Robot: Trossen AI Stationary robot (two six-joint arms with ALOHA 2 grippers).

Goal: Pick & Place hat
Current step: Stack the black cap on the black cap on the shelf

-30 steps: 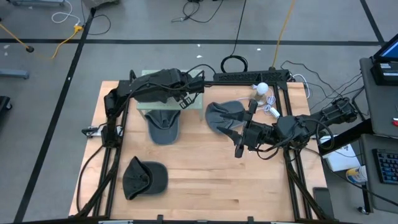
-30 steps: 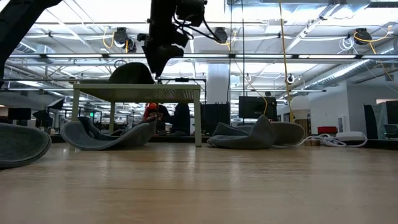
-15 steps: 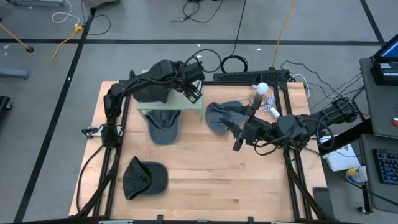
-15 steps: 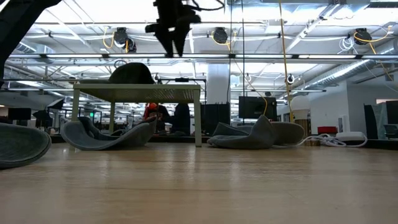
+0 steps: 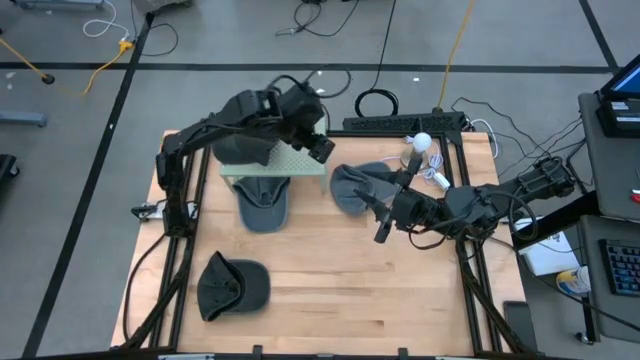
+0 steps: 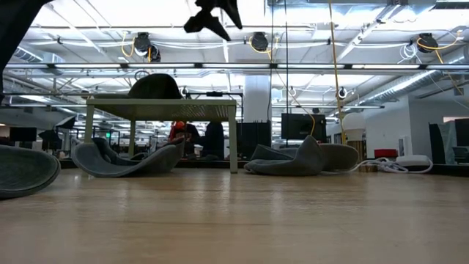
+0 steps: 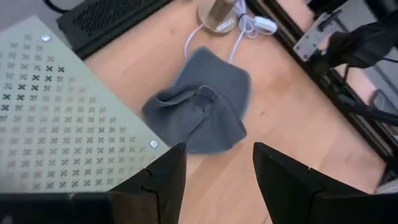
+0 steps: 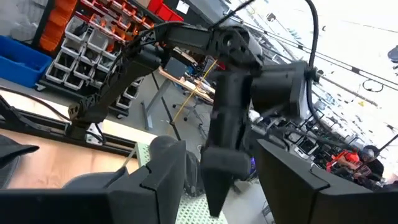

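Observation:
A dark hat [image 5: 243, 152] [image 6: 155, 86] rests by its brim on a small perforated platform [image 5: 300, 162] [image 6: 161, 108] [image 7: 56, 124]. My left gripper [image 5: 322, 148] [image 6: 212, 18] [image 7: 217, 180] is open, high above the platform's right end, holding nothing. A grey crumpled hat [image 5: 355, 185] [image 7: 202, 112] [image 6: 300, 158] lies on the table right of the platform. Another grey hat [image 5: 263, 205] [image 6: 124, 160] lies partly under the platform's near side. A dark cap [image 5: 232, 285] [image 6: 22, 170] lies near the table's left near corner. My right gripper [image 5: 378, 232] [image 8: 221, 186] is open, just near-right of the crumpled hat.
A white lamp [image 5: 420, 142] with a coiled cable and a black power strip [image 5: 400, 123] sit at the far right of the table. Black frame rails [image 5: 470, 270] run along both sides. Bare wood [image 5: 350, 300] spreads across the near half.
My left gripper has risen well clear of the platform, swinging toward the table's right and far side and turning as it went. The dark hat stays on the platform. The other hats have not moved.

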